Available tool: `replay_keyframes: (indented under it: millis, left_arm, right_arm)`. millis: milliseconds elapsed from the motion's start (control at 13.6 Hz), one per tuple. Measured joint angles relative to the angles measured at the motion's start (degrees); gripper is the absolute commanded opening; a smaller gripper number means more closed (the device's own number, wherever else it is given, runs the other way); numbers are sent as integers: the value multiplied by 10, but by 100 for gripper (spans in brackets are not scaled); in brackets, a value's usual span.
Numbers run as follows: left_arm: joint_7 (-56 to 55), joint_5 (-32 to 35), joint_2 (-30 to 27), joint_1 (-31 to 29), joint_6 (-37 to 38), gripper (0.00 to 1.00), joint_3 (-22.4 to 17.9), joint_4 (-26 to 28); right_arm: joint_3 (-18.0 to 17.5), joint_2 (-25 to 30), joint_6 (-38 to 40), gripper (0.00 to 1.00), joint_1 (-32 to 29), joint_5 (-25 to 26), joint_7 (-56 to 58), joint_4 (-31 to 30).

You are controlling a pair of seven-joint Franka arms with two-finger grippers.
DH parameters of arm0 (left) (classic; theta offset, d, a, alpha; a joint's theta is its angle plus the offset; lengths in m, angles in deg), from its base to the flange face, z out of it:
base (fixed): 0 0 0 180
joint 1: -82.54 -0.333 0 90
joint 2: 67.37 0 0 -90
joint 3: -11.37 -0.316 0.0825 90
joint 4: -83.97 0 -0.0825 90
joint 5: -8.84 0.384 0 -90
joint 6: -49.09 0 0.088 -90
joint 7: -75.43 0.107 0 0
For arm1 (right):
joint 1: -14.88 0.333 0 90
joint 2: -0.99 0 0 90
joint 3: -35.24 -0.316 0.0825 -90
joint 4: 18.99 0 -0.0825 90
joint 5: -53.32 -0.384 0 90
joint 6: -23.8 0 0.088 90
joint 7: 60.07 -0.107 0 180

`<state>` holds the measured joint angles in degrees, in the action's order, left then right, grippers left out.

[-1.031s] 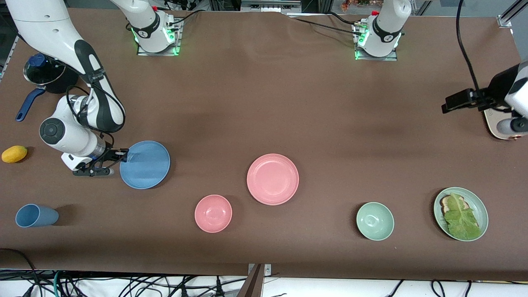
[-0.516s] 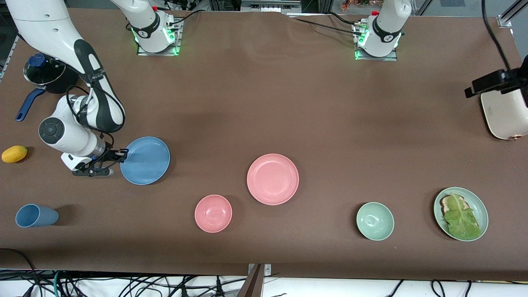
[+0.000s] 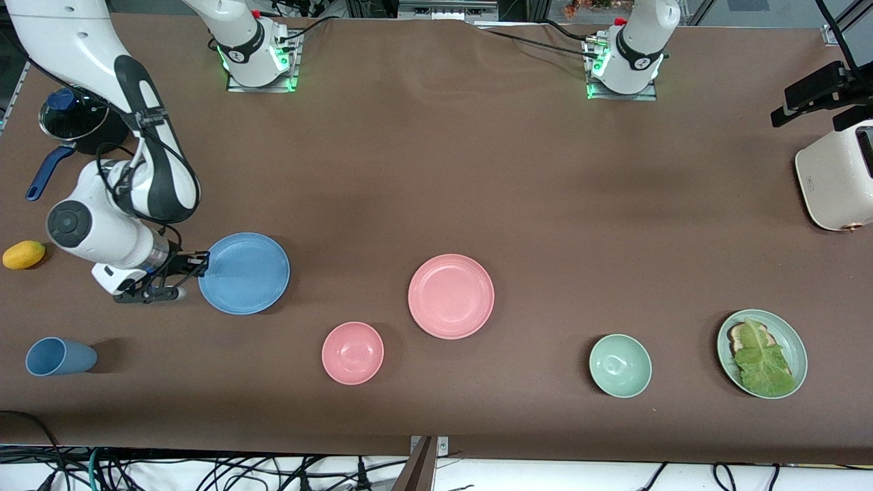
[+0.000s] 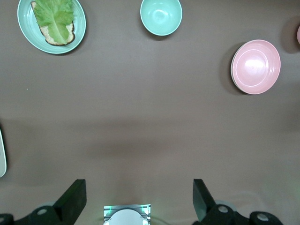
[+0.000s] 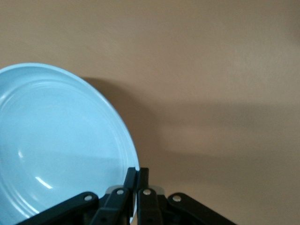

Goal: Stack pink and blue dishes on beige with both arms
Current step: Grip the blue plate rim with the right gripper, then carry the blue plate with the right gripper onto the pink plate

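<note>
blue plate (image 3: 245,273) first: the right gripper (image 3: 198,261) has its fingers (image 5: 137,180) pinched tight on the plate's rim, at the edge that faces the right arm's end of the table. in the right wrist view the plate runs away from the fingers, and its shadow on the table (image 3: 436,170) suggests it is tipped up a little, though how far off the surface cannot be told. outward from there, the pink plate (image 3: 451,296) lies flat near the middle of the table, well apart from the blue one, toward the left arm's end. a smaller pink bowl (image 3: 352,352) sits just beside it, nearer the front camera. the left gripper (image 4: 136,199) hangs high at the left arm's end, fingers spread wide and holding nothing, looking down at the pink plate from well away; that arm seems to be waiting. no beige plate shows in any view, so the stacking spot cannot be placed. judged from this, the right arm is much the nearer to the blue plate, and the carry will run from its end toward the middle.
</note>
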<state>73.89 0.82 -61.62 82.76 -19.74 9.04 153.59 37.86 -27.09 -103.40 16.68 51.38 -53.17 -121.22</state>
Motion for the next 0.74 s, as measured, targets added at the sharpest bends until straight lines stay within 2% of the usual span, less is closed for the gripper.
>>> replay_keyframes:
  millis: [295,516,736]
  left_arm:
    - [7,5,-30,9,3,100,3,53]
    - [7,42,-52,43,2,100,6,83]
    - [7,47,-63,46,-4,100,6,99]
  right_arm:
    - [-33,8,161,0,1,-2,0,134]
    - [-87,7,182,0,2,-5,-51,156]
    - [-160,0,181,0,11,-5,-175,156]
